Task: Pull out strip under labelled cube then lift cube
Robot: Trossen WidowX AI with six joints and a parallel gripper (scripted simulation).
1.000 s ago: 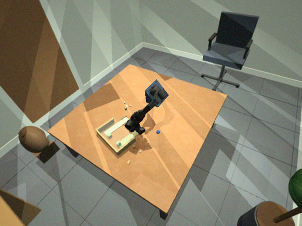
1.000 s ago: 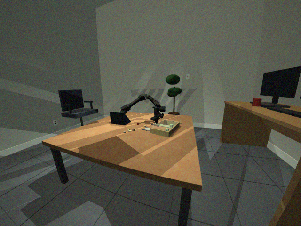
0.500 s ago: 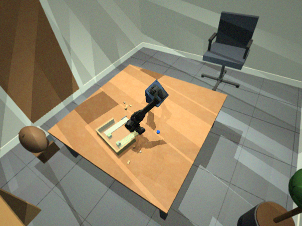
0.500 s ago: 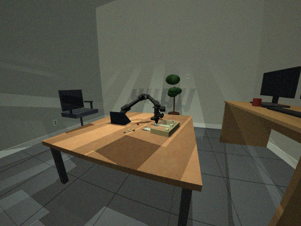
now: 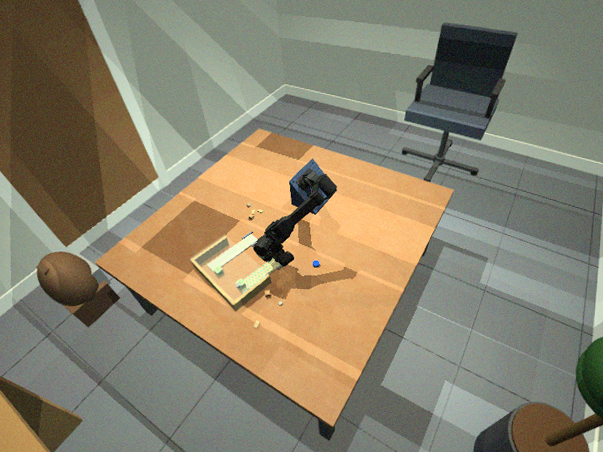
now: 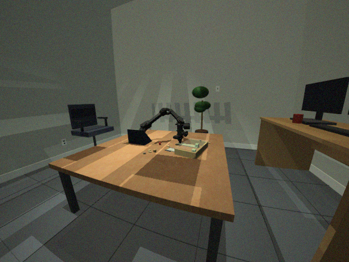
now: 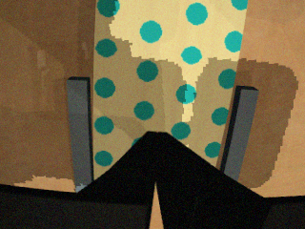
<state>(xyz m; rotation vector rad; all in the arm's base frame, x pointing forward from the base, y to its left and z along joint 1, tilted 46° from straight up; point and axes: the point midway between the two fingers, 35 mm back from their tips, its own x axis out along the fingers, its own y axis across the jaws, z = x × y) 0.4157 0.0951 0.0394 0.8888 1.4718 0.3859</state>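
Observation:
A shallow wooden tray holds two strips. A pale strip with teal dots runs along its near side, with a small pale green cube on its far end. A plain white strip lies beside it, with another pale cube on its end. I cannot read a label on either cube. My gripper is open, and its tips point down onto the near end of the dotted strip. No cube shows in the wrist view.
The arm's blue base box stands behind the tray. A small blue disc lies to my left, beside the gripper. Tiny tan blocks are scattered around the tray. A chair, a plant and a desk stand off the table.

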